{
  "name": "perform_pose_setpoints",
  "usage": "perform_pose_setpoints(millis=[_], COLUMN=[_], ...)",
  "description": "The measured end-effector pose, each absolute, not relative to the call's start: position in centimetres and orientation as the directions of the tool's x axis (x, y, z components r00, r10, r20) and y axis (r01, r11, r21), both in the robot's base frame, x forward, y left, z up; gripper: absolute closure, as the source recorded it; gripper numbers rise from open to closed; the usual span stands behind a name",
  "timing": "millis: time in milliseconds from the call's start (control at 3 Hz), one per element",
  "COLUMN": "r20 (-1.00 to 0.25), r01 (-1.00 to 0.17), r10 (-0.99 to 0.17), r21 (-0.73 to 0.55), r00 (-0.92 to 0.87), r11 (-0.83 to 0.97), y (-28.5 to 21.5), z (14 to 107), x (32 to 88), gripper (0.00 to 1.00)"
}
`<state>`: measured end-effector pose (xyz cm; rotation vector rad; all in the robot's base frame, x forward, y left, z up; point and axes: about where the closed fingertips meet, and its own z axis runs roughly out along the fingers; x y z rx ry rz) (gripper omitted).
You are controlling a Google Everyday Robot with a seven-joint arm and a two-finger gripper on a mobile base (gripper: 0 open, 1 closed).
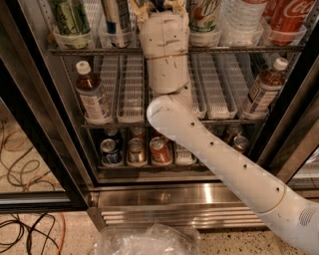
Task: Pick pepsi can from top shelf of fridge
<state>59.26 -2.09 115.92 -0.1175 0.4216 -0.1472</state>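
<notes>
My white jointed arm (214, 154) rises from the lower right, bends at the elbow and stands its wrist upright. I judge that is because the lane I want sits high on the top shelf (84, 51), a wire rack with clear plastic stops in the black-framed glass-door fridge (45, 149). My cream-coloured gripper (155, 5) is at the upper edge, between a slim blue-and-silver can (115, 20) and a white-and-green can (204, 12). I cannot tell whether it is closed, and the dark blue pepsi can is out of sight, presumably just beyond it.
</notes>
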Motion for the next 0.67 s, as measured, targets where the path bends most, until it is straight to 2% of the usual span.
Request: perform_pose_setpoints(millis=[333, 667], r20=[-0.344, -0.353], r01=[0.138, 0.169], r10=[-0.181, -0.21], r21=[-0.147, -0.145], r00=[0.921, 0.912], r11=[0.979, 0.975], y=[-1.9, -3.1], z=[117.3, 115.7], x=[58.0, 56.7], gripper=[1.0, 1.0])
